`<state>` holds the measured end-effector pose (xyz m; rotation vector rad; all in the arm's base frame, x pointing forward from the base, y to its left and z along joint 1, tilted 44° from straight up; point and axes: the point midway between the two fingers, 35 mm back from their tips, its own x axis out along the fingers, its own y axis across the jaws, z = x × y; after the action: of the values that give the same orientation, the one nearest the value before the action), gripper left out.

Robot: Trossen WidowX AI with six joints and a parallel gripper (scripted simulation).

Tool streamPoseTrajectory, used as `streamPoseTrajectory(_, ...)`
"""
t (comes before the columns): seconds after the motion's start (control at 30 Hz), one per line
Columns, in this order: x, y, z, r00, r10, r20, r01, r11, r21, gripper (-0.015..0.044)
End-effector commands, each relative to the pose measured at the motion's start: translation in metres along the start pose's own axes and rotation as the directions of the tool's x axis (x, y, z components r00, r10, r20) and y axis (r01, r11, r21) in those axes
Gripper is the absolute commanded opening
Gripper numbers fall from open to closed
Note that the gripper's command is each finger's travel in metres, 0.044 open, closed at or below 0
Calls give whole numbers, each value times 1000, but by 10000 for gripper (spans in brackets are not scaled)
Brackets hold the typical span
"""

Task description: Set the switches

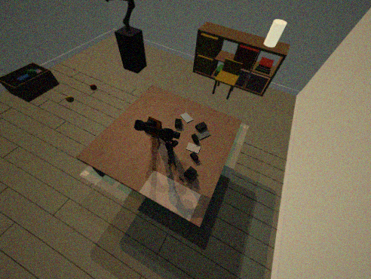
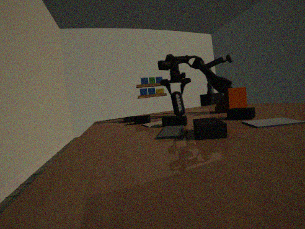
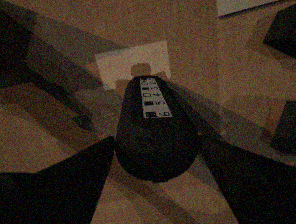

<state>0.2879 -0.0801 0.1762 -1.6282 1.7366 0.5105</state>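
Note:
The dark controller unit (image 1: 171,157) (image 2: 175,106) (image 3: 155,155) hangs above the bench (image 2: 124,173), steeply tilted, between the two fingers of my gripper (image 1: 170,146) (image 2: 177,93) (image 3: 157,140). The gripper is shut on the unit's sides. The white label (image 2: 179,103) (image 3: 156,102) on its underside faces the wrist view and shows in the exterior view. In the wrist view, squares 6, 5 and 3 look filled and 4 looks empty; 2 looks empty but small, and 1 is too blurred to tell. The rocker switches are hidden on the far side.
A dark box (image 1: 201,127) (image 2: 210,129) and a grey plate (image 1: 203,134) (image 2: 170,132) lie near the unit. A white card (image 1: 193,147) (image 3: 115,61) lies beyond it. An orange block (image 2: 237,98) stands behind a dark module (image 2: 241,113). Another dark box (image 1: 191,173) sits farther along the bench.

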Motion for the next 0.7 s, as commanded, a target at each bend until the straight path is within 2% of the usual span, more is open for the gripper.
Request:
streamPoseTrajectory(0.0, 7, 2, 11, 1000, 27, 3, -27, 1000, -9, 338)
streamPoseTrajectory(0.67, 7, 2, 35, 1000, 27, 4, -27, 1000, -9, 338)
